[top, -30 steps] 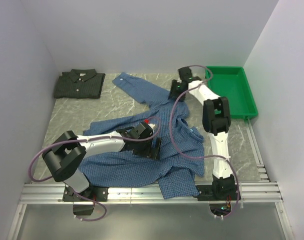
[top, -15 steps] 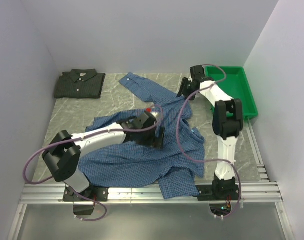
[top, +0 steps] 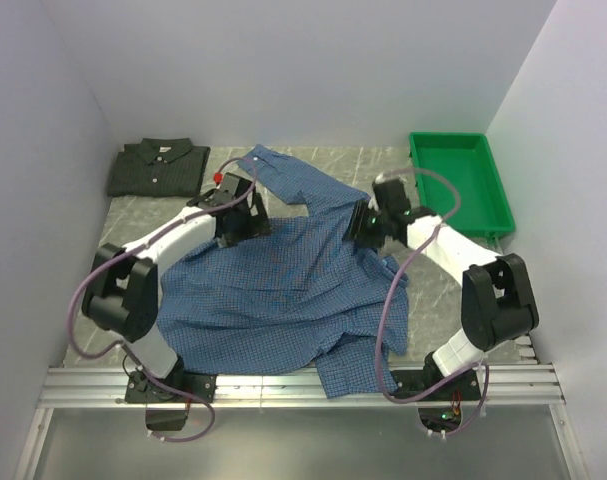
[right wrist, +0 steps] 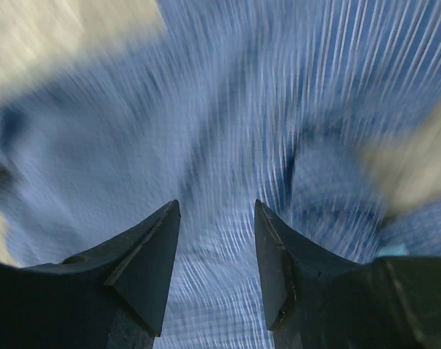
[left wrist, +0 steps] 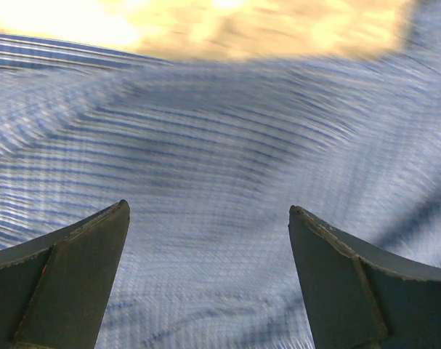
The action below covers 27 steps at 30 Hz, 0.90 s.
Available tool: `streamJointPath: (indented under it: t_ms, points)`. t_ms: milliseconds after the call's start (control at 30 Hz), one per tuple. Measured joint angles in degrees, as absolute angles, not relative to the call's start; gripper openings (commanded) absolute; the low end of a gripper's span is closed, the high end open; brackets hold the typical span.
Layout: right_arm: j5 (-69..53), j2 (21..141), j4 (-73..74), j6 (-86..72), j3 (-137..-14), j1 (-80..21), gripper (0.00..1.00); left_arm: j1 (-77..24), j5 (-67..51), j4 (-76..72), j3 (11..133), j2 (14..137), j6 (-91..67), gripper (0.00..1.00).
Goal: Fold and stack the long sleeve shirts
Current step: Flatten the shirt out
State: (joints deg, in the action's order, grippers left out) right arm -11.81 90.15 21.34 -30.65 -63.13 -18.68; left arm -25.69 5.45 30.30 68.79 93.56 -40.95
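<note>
Two shirts lie on the marbled table (top: 133, 215). The dark green-grey shirt (top: 158, 168) is folded with its collar up in the far left corner, close to the left arm. The blue shirt (top: 283, 300) is spread loose and rumpled across the middle. One sleeve reaches the near edge, and the other (top: 268, 165) points toward the back wall.

The left gripper (top: 245, 222) sits over the far left part of the blue shirt, just near the cuff of that sleeve. From the left wrist, the left gripper (left wrist: 208, 211) has its jaws spread wide with nothing between them. Blue check cloth (left wrist: 205, 145) fills the view under and beyond the fingertips, and a pale strip of table shows past the cloth's far edge.

The right gripper (top: 366, 224) is over the far right part of the blue shirt, between the shirt's middle and the green tray (top: 458, 180). From the right wrist, the right gripper (right wrist: 214, 207) has its jaws partly apart, much closer together than the left pair. No fold is seen between them. The blue cloth (right wrist: 220, 109) below is heavily blurred, so whether the tips touch it cannot be told.
</note>
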Motion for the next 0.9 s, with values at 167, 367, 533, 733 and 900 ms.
streamJointPath:
  t_ms: [167,367,533,733,900]
  points:
    - [-12.4,90.1,21.0,-32.6,-53.7,-20.6,0.51,-19.4,6.0,30.8,70.8,102.6,-41.2,0.96]
    - [-7.0,90.1,18.3,-34.3,-48.8,-15.3,0.51,-13.3,8.3,33.1,81.1,113.6,-40.7,0.96]
    - [-1.5,89.6,18.5,-35.4,-48.2,-8.7,0.51,-9.1,9.9,34.1,91.0,119.7,-39.2,0.98]
    - [2.9,84.6,19.9,-36.1,-48.4,-7.4,0.51,-8.5,10.9,30.9,89.3,114.9,-38.7,0.99]
    - [3.2,79.3,20.3,-35.2,-48.7,-10.5,0.51,-13.8,13.5,30.4,77.9,99.5,-40.1,0.99]
